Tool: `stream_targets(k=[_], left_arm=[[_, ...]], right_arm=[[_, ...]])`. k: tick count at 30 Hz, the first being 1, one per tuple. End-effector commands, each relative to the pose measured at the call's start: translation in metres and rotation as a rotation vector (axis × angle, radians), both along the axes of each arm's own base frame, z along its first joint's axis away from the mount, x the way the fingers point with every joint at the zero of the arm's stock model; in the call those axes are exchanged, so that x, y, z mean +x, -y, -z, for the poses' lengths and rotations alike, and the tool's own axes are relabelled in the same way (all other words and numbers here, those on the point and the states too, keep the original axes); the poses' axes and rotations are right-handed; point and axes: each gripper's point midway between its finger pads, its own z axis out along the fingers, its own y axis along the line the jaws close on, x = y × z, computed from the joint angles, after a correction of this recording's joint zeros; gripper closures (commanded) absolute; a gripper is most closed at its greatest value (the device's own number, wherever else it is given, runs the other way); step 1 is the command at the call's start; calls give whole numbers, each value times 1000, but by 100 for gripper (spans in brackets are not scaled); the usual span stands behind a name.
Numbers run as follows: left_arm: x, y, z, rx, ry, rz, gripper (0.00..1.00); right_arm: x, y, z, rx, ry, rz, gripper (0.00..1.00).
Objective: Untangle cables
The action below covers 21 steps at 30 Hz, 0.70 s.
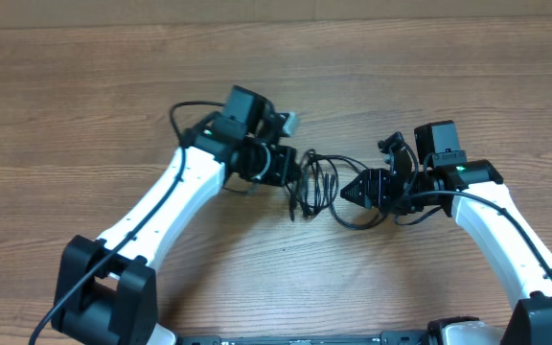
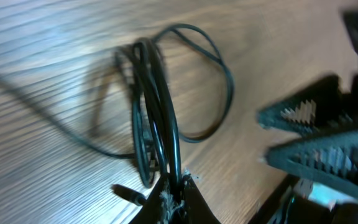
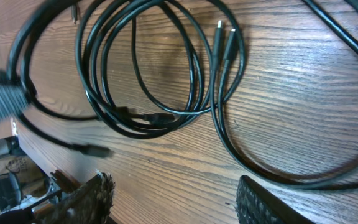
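Note:
The cables are thin black cords tangled in coils and loops at the middle of the wooden table. My left gripper is at their left edge, shut on a bundle of strands that runs up from between its fingers. A small plug tip lies beside the fingers. My right gripper is just right of the tangle, open and empty, its fingers wide apart over bare wood. The coils and two plug tips lie in front of it.
The wooden table stretches around the tangle. A thicker black wire loops off the left arm. The right gripper's fingers show at the right of the left wrist view.

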Motion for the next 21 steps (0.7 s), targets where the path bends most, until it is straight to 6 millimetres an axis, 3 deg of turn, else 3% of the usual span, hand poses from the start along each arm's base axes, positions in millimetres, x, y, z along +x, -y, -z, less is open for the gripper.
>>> stream_targets(k=[1,3,5,21], left_arm=[[-11,21,-23,-70,104,143,96],[-22,39,-37,-174,151,265,96],[-25,43,-43,-210,164,296,96],[-37,55,-41,-201,165,334,96]], right_arm=[[-3,-4,0,21,0,-20,38],[-3,-4,0,21,0,-20,38],[-3,-4,0,21,-1,-20,38],[-2,-10,-5,61,6,-29,44]])
